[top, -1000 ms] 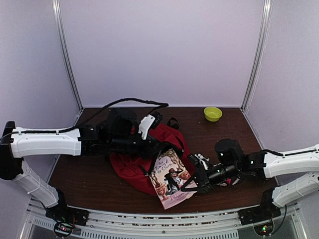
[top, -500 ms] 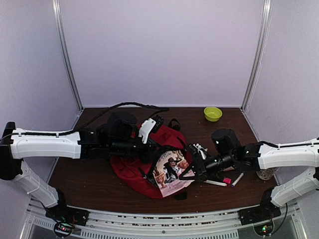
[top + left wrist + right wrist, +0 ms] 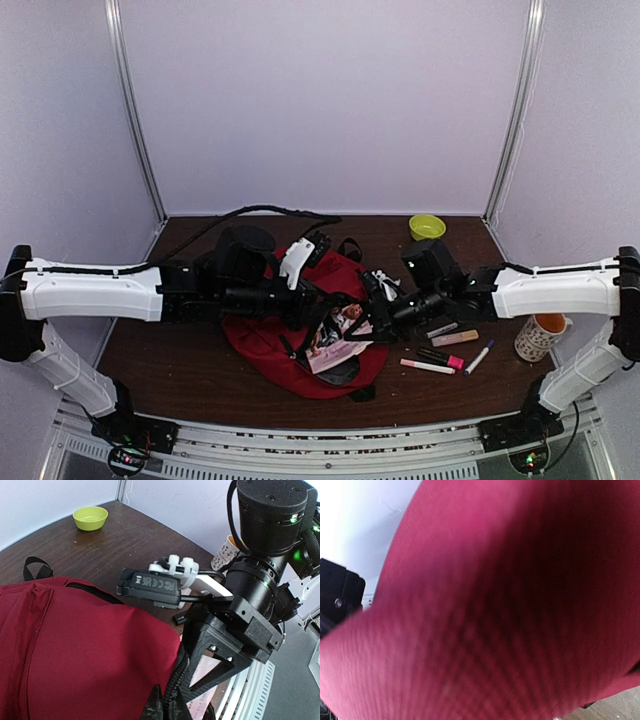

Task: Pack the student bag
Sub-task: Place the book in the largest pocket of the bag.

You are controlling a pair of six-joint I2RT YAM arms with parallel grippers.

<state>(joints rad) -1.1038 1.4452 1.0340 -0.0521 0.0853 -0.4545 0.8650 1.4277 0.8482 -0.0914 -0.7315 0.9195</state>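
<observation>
The student bag lies slumped on the dark table near its middle, just in front of the two arms' reach, with its black top loop at the 12 o'clock end and its mouth turned toward 3 o'clock.

The left gripper comes in from 9 o'clock across the top of the bag and sits at the upper lip of the opening. Its jaws are pinched tight on the bag's zipper edge, and in the left wrist view the red cloth runs right up to the fingertips. Most of the bag spreads from this gripper toward 7 and 8 o'clock.

The right gripper reaches in from 3 o'clock and meets the bag at its mouth, the bag lying at its 9 o'clock. Its jaws stand narrow, clamped on the near edge of a book with a picture cover. The book is tilted and partly inside the opening, red fabric around its far side. The right wrist view is filled with blurred red cloth pressed close to the lens.

At 3 o'clock from the bag, well clear of it, several markers lie scattered on the table. A mug stands beyond them at the table's right edge. A green bowl sits at about 1 o'clock near the back wall.
</observation>
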